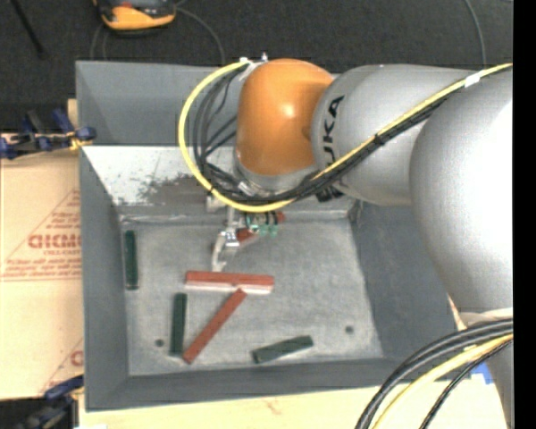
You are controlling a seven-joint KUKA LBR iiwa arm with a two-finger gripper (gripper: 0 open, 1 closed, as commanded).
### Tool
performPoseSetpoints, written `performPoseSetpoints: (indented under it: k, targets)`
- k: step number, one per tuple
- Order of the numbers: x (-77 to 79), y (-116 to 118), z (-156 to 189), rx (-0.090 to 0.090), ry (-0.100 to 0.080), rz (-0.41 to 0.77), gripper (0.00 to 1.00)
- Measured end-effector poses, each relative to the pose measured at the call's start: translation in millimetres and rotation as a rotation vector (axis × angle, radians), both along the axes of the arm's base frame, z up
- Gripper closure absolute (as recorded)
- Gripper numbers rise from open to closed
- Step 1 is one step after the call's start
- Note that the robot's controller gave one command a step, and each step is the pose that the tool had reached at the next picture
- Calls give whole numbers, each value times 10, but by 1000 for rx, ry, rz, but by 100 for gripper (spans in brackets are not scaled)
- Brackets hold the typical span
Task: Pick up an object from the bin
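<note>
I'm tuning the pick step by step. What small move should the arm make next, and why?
Probably a short move down and toward the bin's near side, onto the horizontal red bar. The gripper hangs just beyond that bar's left half, and it is the nearest thing; the slanted red bar lies farther off.

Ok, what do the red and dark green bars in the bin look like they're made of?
Red bars: matte, flat-edged, evenly coloured, probably painted wood or plastic; cannot tell which. Dark green bars: same look. Bin: grey metal, scuffed dull.
</note>
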State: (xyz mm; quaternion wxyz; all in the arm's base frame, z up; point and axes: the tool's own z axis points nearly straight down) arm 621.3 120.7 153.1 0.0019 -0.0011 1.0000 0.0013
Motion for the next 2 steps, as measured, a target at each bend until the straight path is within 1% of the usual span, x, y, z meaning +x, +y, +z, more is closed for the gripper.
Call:
performPoseSetpoints:
  k: [1,2]
  targets:
    - [-394,-379,-681,-1,-3,99,100]
    - [-394,-379,-681,-1,-3,98,100]
